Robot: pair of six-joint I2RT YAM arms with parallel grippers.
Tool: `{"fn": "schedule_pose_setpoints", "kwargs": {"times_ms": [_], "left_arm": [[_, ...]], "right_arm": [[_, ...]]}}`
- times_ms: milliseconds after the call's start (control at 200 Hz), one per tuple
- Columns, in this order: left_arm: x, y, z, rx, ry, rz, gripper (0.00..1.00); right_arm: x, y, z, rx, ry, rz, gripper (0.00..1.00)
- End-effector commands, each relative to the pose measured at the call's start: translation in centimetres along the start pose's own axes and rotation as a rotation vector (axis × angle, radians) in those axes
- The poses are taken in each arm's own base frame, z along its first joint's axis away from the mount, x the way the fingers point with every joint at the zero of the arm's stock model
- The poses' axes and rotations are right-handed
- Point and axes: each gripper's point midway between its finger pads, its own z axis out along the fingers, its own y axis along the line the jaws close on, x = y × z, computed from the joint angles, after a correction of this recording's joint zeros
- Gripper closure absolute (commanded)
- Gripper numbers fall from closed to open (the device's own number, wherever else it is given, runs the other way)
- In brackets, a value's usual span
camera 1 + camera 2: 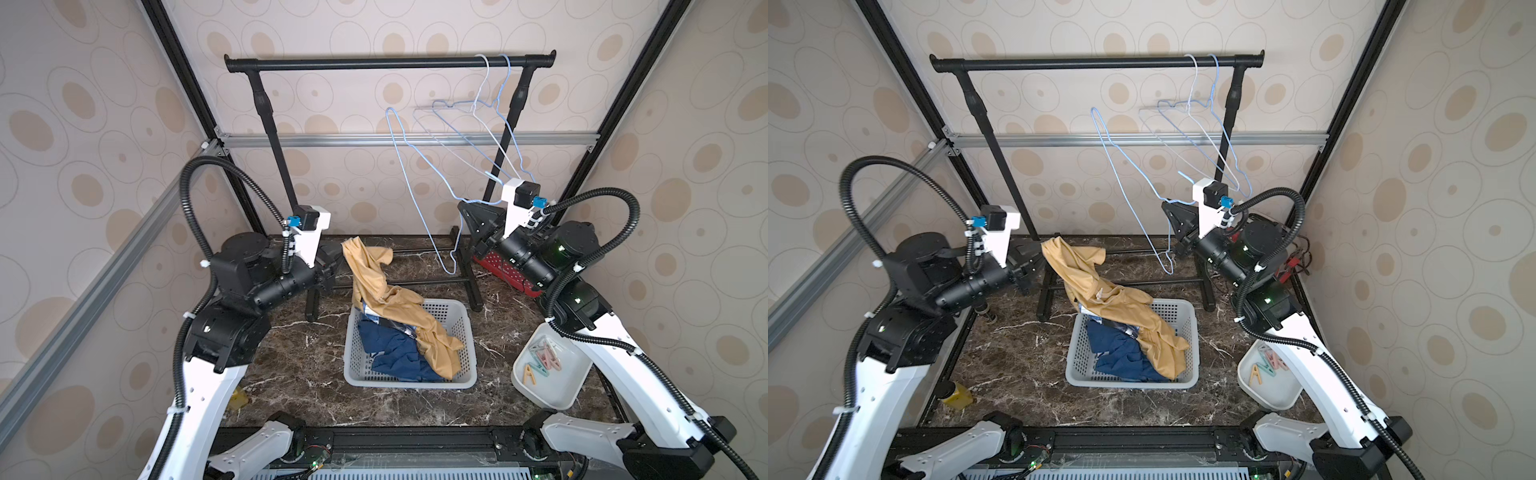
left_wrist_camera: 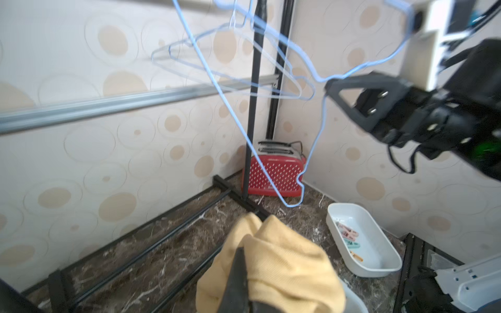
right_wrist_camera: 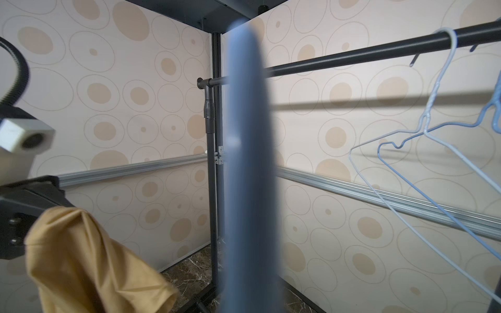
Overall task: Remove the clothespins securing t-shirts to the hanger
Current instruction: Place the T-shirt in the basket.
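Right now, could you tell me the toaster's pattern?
The toaster is red with white dots, clearest in the left wrist view.

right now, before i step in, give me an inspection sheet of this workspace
surface: dark marble table, grey basket mid-table
job's things: mustard t-shirt trails from left gripper into basket; navy t-shirt inside; clothespins in white tray, none seen on hangers
clutter: red toaster right of the rack; yellow object at table edge
grippers: left gripper shut on mustard t-shirt; right gripper shut on blue hanger, off the rail
cables: black conduit loops above each arm
surroundings: patterned walls; rack with two hangers on its rail
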Motion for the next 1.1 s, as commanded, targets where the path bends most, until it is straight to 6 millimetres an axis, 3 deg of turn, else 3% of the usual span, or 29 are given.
{"fn": "schedule_pose_setpoints", "kwargs": {"times_ms": [0, 95, 200, 315, 561, 656, 856, 961, 1097], "left_arm": [[-2.9, -2.6, -3.1, 0.058, -0.088, -0.015, 1.0], [-2.6, -3.1, -3.6, 0.077, -0.096, -0.043, 1.0], [-0.2, -2.7, -2.0, 0.098, -0.045, -0.109, 1.0], [3.6, -3.0, 1.3, 0.142, 0.015, -0.175, 1.0], [13.0, -7.3, 10.3, 0.228, 0.266, -0.149, 1.0], [16.5, -7.9, 13.3, 0.205, 0.343, -0.143, 1.0], [22.6, -10.1, 18.0, 0.235, 0.483, -0.134, 1.0], [26.4, -10.9, 19.5, 0.249, 0.577, -0.138, 1.0], [30.6, -10.3, 19.0, 0.216, 0.632, -0.17, 1.0]], "right_arm": [[-1.5, -0.2, -1.0, 0.02, -0.036, -0.033, 1.0], [-1.5, -0.6, -1.3, 0.038, -0.034, -0.037, 1.0], [-1.3, -0.9, -1.4, 0.053, -0.028, -0.036, 1.0], [-1.0, -1.0, -1.5, 0.058, -0.017, -0.038, 1.0], [-0.6, -1.3, -1.6, 0.064, 0.005, -0.051, 1.0], [-0.5, -1.5, -1.8, 0.073, 0.022, -0.063, 1.0], [-0.3, -2.3, -2.5, 0.104, 0.039, -0.076, 1.0], [-0.3, -2.6, -2.6, 0.114, 0.039, -0.075, 1.0], [-0.7, -2.9, -2.9, 0.12, 0.038, -0.08, 1.0]]}}
